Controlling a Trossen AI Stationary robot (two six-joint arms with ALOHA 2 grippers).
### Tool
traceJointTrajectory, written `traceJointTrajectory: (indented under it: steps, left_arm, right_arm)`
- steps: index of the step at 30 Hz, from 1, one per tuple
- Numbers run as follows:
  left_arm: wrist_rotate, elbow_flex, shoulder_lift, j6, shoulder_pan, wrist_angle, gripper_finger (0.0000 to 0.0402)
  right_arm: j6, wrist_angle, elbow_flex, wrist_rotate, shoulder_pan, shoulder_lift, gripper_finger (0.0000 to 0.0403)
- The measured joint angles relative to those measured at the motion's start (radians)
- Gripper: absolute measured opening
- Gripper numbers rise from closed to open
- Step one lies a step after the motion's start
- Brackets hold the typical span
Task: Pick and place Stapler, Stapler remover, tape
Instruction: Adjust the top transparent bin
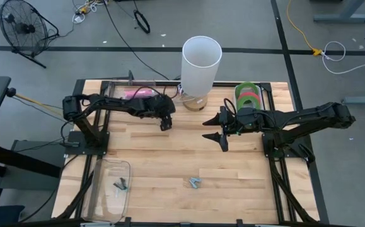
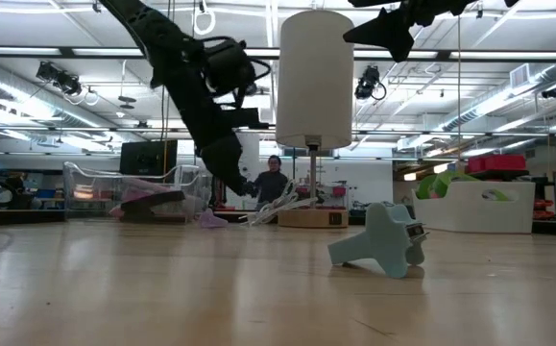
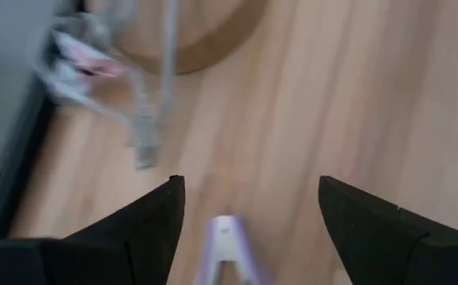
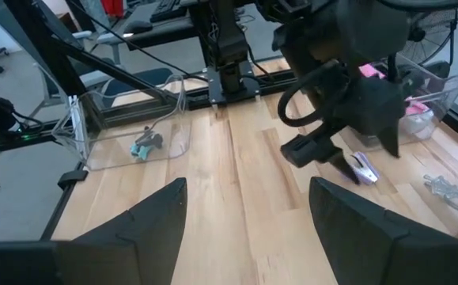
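Over the counter (image 1: 169, 157) in the high view, the left gripper (image 1: 165, 124) was held spread near the lamp (image 1: 201, 63). The right gripper (image 1: 222, 132) hung spread mid-counter, nothing pinched, probably parked clear of the left arm. Tape rings (image 1: 248, 96) were stacked behind it at the far right edge. One staple remover (image 1: 195, 182) lay loose near the front edge; the clear bin (image 1: 111, 183) at front left already held small pieces, so presumably it was the drop-off.

Low view: the remover (image 2: 381, 240) was seen resting alone, untouched.

Left wrist view: a small purple item (image 3: 227, 245) sat between the spread fingers (image 3: 145, 222), apparently lined up for a pick.

Right wrist view: the jaws were apart and empty.
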Motion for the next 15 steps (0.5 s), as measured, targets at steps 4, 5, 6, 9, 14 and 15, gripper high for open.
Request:
traceJointTrajectory:
  steps: [4, 5, 6, 9, 14, 15]
  left_arm:
    - [-0.076, 0.040, 0.000, -0.007, -0.029, -0.032, 0.0291]
    - [-0.052, 0.061, 0.000, -0.024, -0.029, -0.057, 0.0291]
    - [-0.029, 0.082, 0.000, -0.050, -0.031, -0.084, 0.0291]
    - [-0.015, 0.125, -0.001, -0.130, -0.046, -0.168, 0.0291]
    - [-0.016, 0.149, -0.001, -0.192, -0.069, -0.266, 0.0291]
    - [-0.011, 0.149, -0.001, -0.203, -0.075, -0.292, 0.0291]
  right_arm:
    - [0.001, 0.000, 0.000, 0.000, 0.000, 0.000, 0.0263]
    - [0.001, 0.000, 0.000, 0.000, 0.000, 0.000, 0.0263]
    - [0.001, 0.000, 0.000, 0.000, 0.000, 0.000, 0.0263]
    - [0.001, -0.001, 0.000, 0.000, 0.000, 0.000, 0.0263]
    - [0.000, -0.001, 0.000, 0.000, 0.000, 0.000, 0.0263]
    - [-0.001, -0.001, 0.000, 0.001, 0.000, 0.000, 0.0263]
